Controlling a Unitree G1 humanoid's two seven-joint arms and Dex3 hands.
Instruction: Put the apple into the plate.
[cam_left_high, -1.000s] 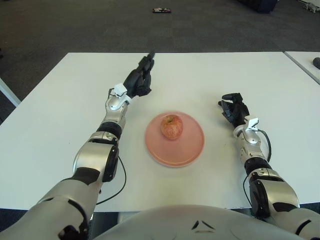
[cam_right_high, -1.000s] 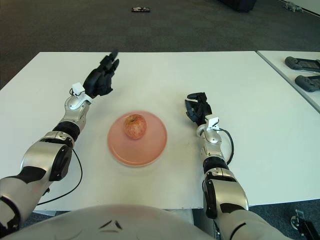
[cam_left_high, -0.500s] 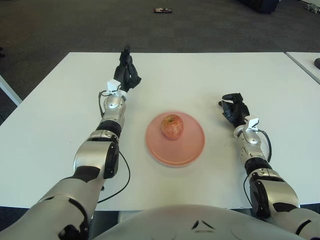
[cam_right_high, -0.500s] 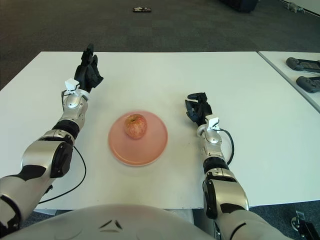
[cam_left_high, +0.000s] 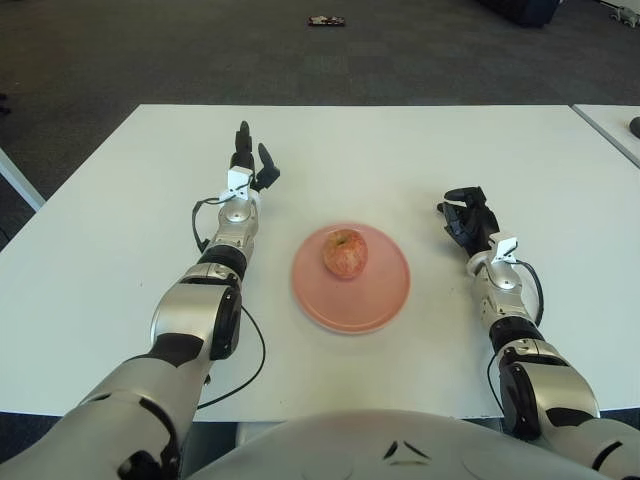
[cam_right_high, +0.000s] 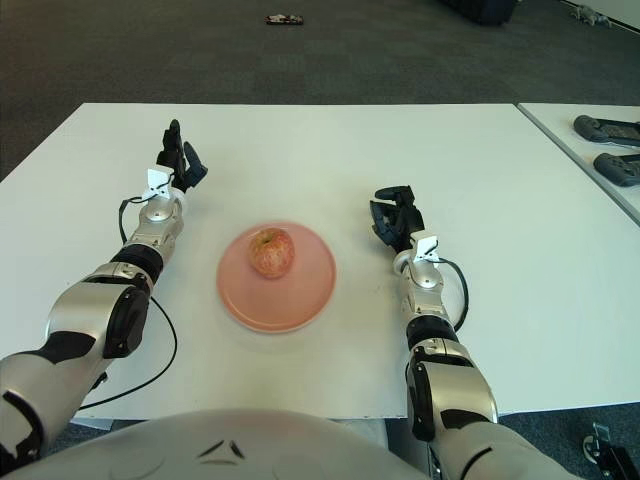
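A red-yellow apple (cam_left_high: 345, 253) sits upright on the pink plate (cam_left_high: 382, 298) in the middle of the white table. My left hand (cam_left_high: 247, 165) is to the upper left of the plate, well away from the apple, its fingers spread and pointing away from me, holding nothing. On the right side of the plate shows my right hand (cam_left_high: 467, 217), with its dark fingers curled and nothing in them.
The white table (cam_left_high: 400, 150) reaches past both hands. A second table with dark devices (cam_right_high: 604, 145) stands at the far right. A small dark object (cam_left_high: 323, 20) lies on the floor beyond the table.
My left hand has drawn back to the left and lower toward the table, away from the plate, with its fingers still spread. The apple, plate and right hand have not moved.
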